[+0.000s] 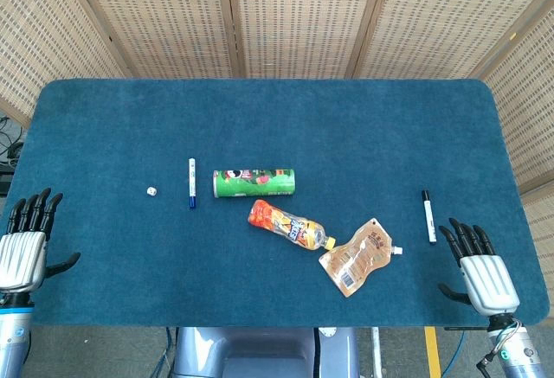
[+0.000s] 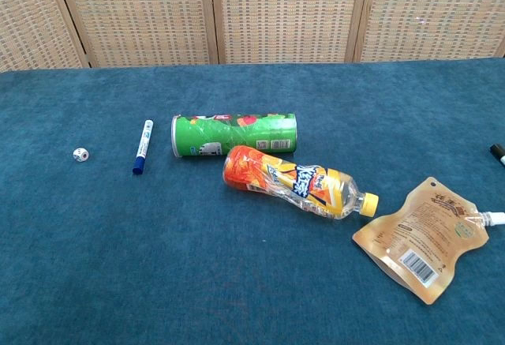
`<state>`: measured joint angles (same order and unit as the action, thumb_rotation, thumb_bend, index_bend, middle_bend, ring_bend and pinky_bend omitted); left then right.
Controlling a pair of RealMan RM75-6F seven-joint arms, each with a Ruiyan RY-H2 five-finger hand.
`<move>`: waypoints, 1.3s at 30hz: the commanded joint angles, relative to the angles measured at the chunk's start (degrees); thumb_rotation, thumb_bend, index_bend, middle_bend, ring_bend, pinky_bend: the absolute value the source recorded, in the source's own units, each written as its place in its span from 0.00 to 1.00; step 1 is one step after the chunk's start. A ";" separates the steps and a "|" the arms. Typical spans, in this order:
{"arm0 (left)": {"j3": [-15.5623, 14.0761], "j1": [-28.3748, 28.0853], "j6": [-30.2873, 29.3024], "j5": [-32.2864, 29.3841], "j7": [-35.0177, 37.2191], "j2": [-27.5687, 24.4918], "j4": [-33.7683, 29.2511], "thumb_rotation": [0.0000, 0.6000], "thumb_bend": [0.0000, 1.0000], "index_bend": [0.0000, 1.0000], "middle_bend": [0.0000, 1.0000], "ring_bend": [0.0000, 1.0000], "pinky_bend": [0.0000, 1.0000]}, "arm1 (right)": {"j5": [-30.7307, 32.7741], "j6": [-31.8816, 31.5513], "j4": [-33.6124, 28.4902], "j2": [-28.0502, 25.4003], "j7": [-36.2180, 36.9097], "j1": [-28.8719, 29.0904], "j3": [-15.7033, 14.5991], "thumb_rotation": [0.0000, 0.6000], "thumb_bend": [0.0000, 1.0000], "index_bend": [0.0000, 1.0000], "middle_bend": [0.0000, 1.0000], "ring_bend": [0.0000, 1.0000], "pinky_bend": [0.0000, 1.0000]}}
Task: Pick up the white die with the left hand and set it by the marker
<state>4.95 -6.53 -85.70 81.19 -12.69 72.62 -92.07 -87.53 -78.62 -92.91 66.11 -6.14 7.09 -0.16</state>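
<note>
The white die (image 1: 151,191) (image 2: 80,155) sits alone on the blue tablecloth, a little left of a blue-capped marker (image 1: 192,182) (image 2: 142,146) that lies pointing away from me. My left hand (image 1: 28,238) hovers over the table's near left edge, fingers spread and empty, well to the left of the die and nearer me. At the near right edge my right hand (image 1: 478,265) is likewise spread and empty. Neither hand appears in the chest view.
A green snack can (image 1: 254,182) lies on its side right of the blue marker. An orange drink bottle (image 1: 289,225) and a tan spouted pouch (image 1: 359,257) lie toward the right. A black marker (image 1: 428,215) lies near my right hand.
</note>
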 commanded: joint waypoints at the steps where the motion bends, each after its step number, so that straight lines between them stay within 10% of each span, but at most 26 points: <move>1: -0.01 0.03 -0.08 0.02 -0.02 -0.01 -0.08 1.00 0.15 0.00 0.00 0.00 0.00 | 0.07 0.08 0.06 0.01 0.03 0.01 0.00 1.00 0.21 0.00 0.00 0.00 0.00; 28: 0.36 -0.96 0.92 0.53 1.05 -0.50 -0.88 1.00 0.16 0.00 0.00 0.00 0.00 | -0.16 -1.50 -0.50 -0.26 1.82 -0.60 0.37 1.00 0.21 0.00 0.00 0.00 0.00; 39: 3.98 -8.12 12.34 -2.50 6.26 -6.99 -0.27 1.00 0.16 0.08 0.00 0.00 0.00 | -0.22 -0.38 0.76 0.44 1.48 -0.13 0.14 1.00 0.21 0.00 0.00 0.00 0.00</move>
<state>7.58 -12.31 -76.44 80.00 -7.83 67.75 -92.80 -87.76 -79.06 -92.09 66.60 -4.58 6.95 0.03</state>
